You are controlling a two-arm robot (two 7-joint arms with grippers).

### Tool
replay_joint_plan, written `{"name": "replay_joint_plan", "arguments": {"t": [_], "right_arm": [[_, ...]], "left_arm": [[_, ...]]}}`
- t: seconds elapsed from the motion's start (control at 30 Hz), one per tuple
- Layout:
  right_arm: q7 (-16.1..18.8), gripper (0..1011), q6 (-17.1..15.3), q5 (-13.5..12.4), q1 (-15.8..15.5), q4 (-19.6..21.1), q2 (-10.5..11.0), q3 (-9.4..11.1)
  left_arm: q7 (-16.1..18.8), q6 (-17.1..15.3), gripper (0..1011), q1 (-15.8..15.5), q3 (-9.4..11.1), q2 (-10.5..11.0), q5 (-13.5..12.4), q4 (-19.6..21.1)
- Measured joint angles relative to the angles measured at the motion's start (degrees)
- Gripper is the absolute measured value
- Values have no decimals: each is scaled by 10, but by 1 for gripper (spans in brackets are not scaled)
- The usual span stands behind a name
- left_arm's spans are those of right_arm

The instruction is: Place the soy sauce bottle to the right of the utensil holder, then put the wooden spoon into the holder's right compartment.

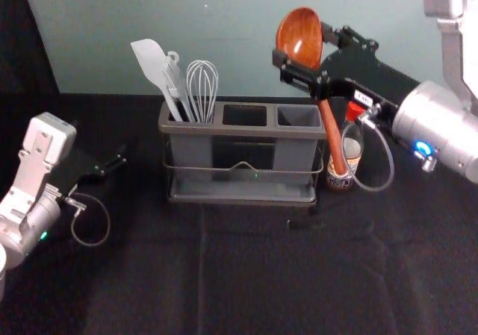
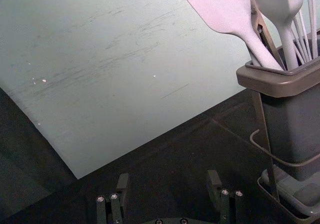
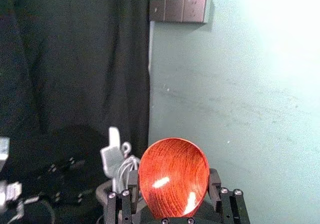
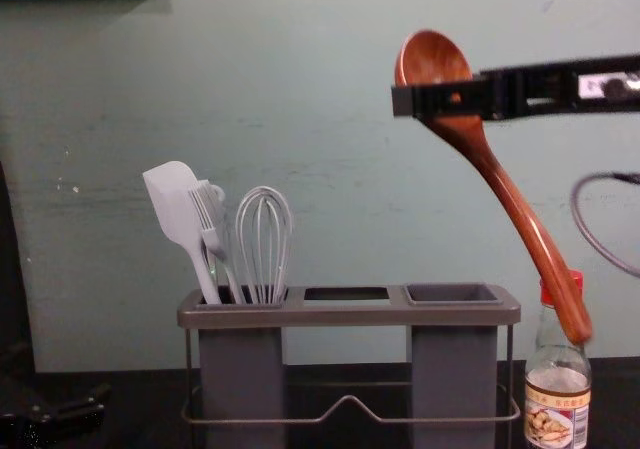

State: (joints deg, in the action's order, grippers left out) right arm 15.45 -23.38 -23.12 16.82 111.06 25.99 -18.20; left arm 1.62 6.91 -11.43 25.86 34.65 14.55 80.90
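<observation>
My right gripper (image 1: 302,51) is shut on the wooden spoon (image 1: 300,39) by the sides of its bowl, up above the holder's right end. In the chest view the right gripper (image 4: 440,99) enters from the right edge, and the spoon's handle (image 4: 530,229) slants down to the right, its tip in front of the bottle neck. The right wrist view has the spoon bowl (image 3: 174,176) between the fingers of the right gripper (image 3: 174,184). The soy sauce bottle (image 4: 557,399) stands upright right of the utensil holder (image 4: 350,314). My left gripper (image 1: 112,167) is parked at the left, open in its wrist view (image 2: 167,186).
A grey spatula (image 4: 178,204), a brush (image 4: 212,224) and a whisk (image 4: 264,239) stand in the holder's left compartment. The middle compartment (image 1: 245,115) and right compartment (image 1: 299,116) have open tops. A pale wall (image 1: 224,36) rises behind the table.
</observation>
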Motion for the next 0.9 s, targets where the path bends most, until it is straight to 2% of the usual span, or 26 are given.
{"name": "replay_joint_plan", "arguments": {"t": [0.37, 0.7, 0.9], "right_arm": [[-23, 833, 18, 23, 61, -63, -52, -13], [-21, 833, 28, 30, 98, -119, -80, -16], [-15, 833, 36, 45, 131, -164, -94, -25]], "left_arm": [[0, 0, 1005, 0, 0, 0, 0, 0], [0, 0, 1005, 0, 0, 0, 0, 0], [0, 0, 1005, 0, 0, 0, 0, 0]]}}
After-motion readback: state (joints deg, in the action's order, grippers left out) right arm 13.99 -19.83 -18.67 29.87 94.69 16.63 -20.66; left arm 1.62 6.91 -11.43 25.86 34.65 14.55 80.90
